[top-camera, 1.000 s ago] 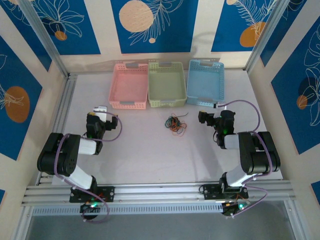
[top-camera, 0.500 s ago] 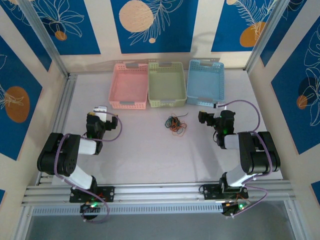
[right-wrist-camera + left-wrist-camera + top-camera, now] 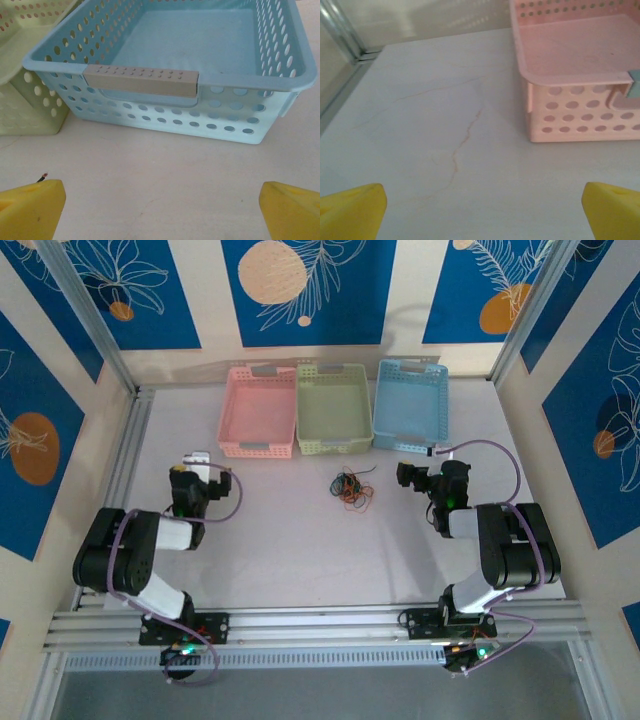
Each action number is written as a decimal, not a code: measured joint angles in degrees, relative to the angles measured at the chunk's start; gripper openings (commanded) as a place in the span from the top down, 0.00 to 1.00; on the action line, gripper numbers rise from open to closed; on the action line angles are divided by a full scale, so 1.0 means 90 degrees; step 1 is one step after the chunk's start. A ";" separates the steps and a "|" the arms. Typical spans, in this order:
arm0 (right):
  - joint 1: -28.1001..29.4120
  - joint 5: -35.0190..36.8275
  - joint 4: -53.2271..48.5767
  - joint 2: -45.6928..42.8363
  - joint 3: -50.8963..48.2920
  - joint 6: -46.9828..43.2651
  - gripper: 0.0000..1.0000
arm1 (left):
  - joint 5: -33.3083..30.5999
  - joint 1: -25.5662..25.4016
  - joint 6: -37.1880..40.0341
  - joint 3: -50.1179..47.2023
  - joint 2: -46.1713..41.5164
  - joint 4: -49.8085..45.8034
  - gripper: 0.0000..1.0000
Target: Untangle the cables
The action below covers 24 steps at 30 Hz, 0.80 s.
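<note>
Top view: the cables [image 3: 350,489] lie in one small knot on the table [image 3: 300,550], near mid-table, just in front of the green basket [image 3: 335,405] and clear of it. Black, orange, red and green strands cross over each other; too fine and too tangled here to count them or follow any one end. Pink basket [image 3: 258,410], green and blue basket [image 3: 410,405] stand in a row at the far edge, walls touching or nearly so, can't tell which. Left gripper [image 3: 197,462] sits well left of the knot, in front of the pink basket's near-left corner. Right gripper [image 3: 405,476] is to the right of the knot, nearer to it, not touching. From above both sets of jaws are too small and dark to read the gap.

Left wrist: this close look settles it. The yellow fingertips [image 3: 351,210] of the left gripper [image 3: 482,212] sit at the two bottom corners, cut off by the frame, spread wide, nothing betw. them but bare table w/ a faint hairline vein. Pink basket's corner is at upper right, cropped by the edge, inside looks bare as far as seen. A metal rail [image 3: 340,30] runs at upper left, blurred.

Right wrist: right gripper [image 3: 161,211] also spread wide, yellow fingertips [image 3: 31,210] cropped at the bottom corners, holding nothing. Blue basket straight ahead w/ a grey handle [image 3: 141,80] on its near wall; green basket's corner at left, cut off. A tiny dark-and-red tip [image 3: 42,176] pokes up just above the fingertip on the view's left, prob. a wire end; too little of it to be sure.
</note>
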 measured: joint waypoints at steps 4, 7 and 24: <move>0.0211 0.0240 -0.0367 -0.0537 -0.0034 -0.0053 0.01 | -0.0435 -0.0313 -0.0027 -0.0034 -0.1338 -0.0799 0.00; 0.0340 0.0447 -0.1120 -0.1491 0.0102 0.0039 0.01 | -0.0546 -0.0369 -0.0532 0.0056 -0.2710 -0.1552 0.00; -0.0015 -0.1173 -0.5088 -0.2905 0.2050 0.2562 0.11 | 0.1452 -0.0168 -0.2582 0.3208 -0.5124 -0.8743 0.00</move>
